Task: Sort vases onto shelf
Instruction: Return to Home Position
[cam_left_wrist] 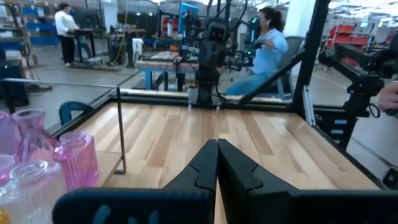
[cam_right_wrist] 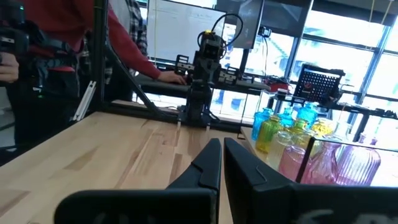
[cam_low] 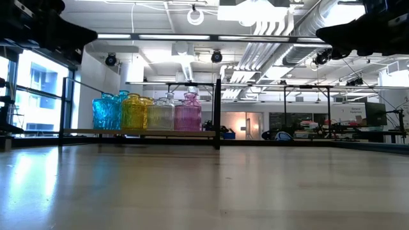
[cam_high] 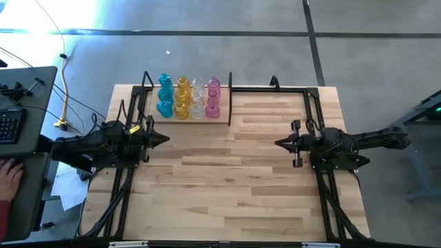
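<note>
Several small glass vases stand on the shelf (cam_high: pixel 224 118) at the table's far side, left of centre, sorted by colour: teal (cam_high: pixel 165 96), yellow (cam_high: pixel 182 98), clear (cam_high: pixel 198 98), pink (cam_high: pixel 213 98). The low view shows them side by side (cam_low: pixel 147 114) on the shelf's wood board (cam_low: pixel 140 133) beside a black post (cam_low: pixel 217 114). My left gripper (cam_high: pixel 165 140) (cam_left_wrist: pixel 217 163) hangs shut above the table's left side, pointing level toward the right. My right gripper (cam_high: pixel 279 143) (cam_right_wrist: pixel 222 163) hangs shut above the right side, pointing back at it. Neither holds anything.
Bare wood table (cam_high: pixel 227 186) lies between and in front of the grippers. A black frame (cam_high: pixel 310 89) runs along the table's far and side edges. A side desk with a keyboard (cam_high: pixel 8 124) and a person's hand (cam_high: pixel 7 176) sits left of the table. People show in the room beyond.
</note>
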You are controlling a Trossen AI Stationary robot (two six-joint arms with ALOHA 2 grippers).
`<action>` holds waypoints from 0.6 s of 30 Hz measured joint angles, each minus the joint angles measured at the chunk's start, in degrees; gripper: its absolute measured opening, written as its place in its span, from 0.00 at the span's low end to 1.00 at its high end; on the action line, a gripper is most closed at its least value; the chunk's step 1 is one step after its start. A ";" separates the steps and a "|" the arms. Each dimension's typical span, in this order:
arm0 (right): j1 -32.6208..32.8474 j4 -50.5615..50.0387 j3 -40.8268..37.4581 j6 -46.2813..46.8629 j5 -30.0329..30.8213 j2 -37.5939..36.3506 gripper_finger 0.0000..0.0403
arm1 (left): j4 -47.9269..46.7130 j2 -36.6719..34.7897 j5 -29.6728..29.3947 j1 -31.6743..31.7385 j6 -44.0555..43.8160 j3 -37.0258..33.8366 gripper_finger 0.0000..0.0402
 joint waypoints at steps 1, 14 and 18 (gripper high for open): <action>0.00 -0.22 0.00 0.00 0.19 -0.11 0.00 | -0.21 0.02 -0.25 0.00 -0.02 0.00 0.00; -0.09 3.19 -1.57 0.12 1.01 -0.15 0.00 | 7.19 -0.04 -1.99 0.00 0.64 -4.29 0.00; -1.62 3.84 -3.37 2.42 1.29 -0.08 0.00 | 12.10 0.06 -2.44 0.00 1.48 -8.51 0.00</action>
